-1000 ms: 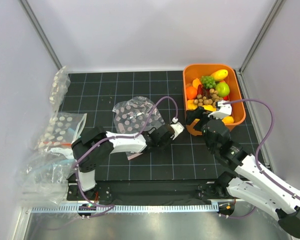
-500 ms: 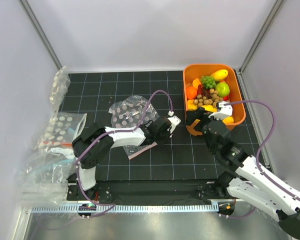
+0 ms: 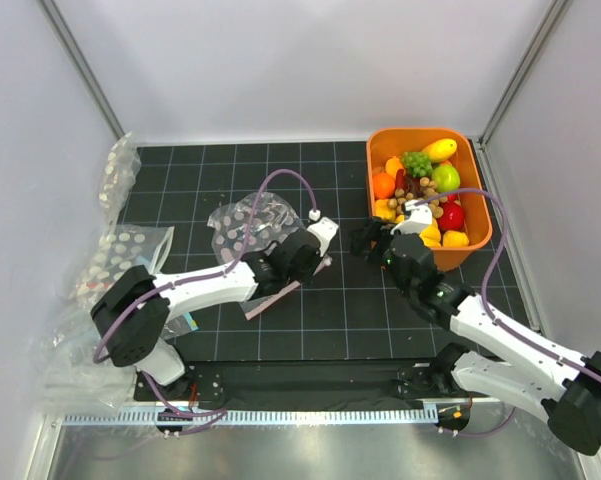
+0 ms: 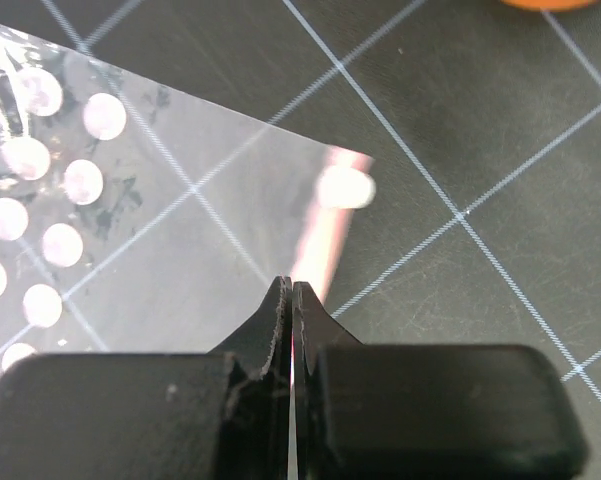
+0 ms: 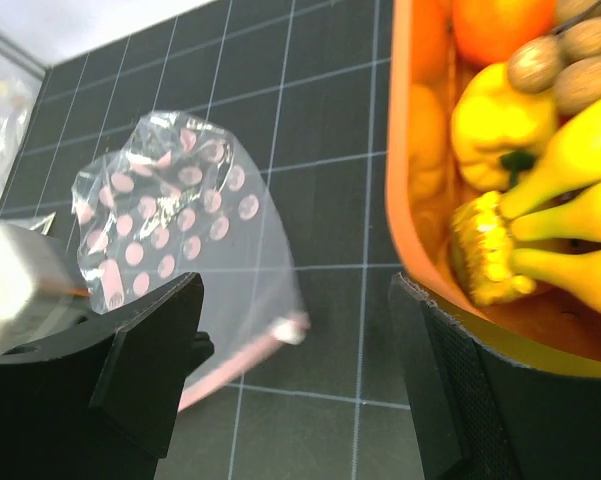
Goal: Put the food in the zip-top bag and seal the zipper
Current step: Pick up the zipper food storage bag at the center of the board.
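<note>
So in the last second the left jaws dragged the bag [image 3: 245,225] over toward 9 o'clock across the table [image 3: 280,170]. The right jaws backed out of the orange tub [image 3: 420,133], also toward 9 o'clock, with nothing in them. The left jaws were clamped shut on the pink zipper [image 4: 320,235] right near its corner. The left wrist view made that obvious, while from above the arm mostly hid the grip. The right jaws were wide apart, and their wrist view showed the bag lying crumpled at about 8 o'clock of the tub; I couldn't tell if its mouth was open. All the food [image 3: 420,185] sat in the tub at the table's 2 o'clock, none bagged, so I'd say this was just setup, with loading and sealing ahead.
</note>
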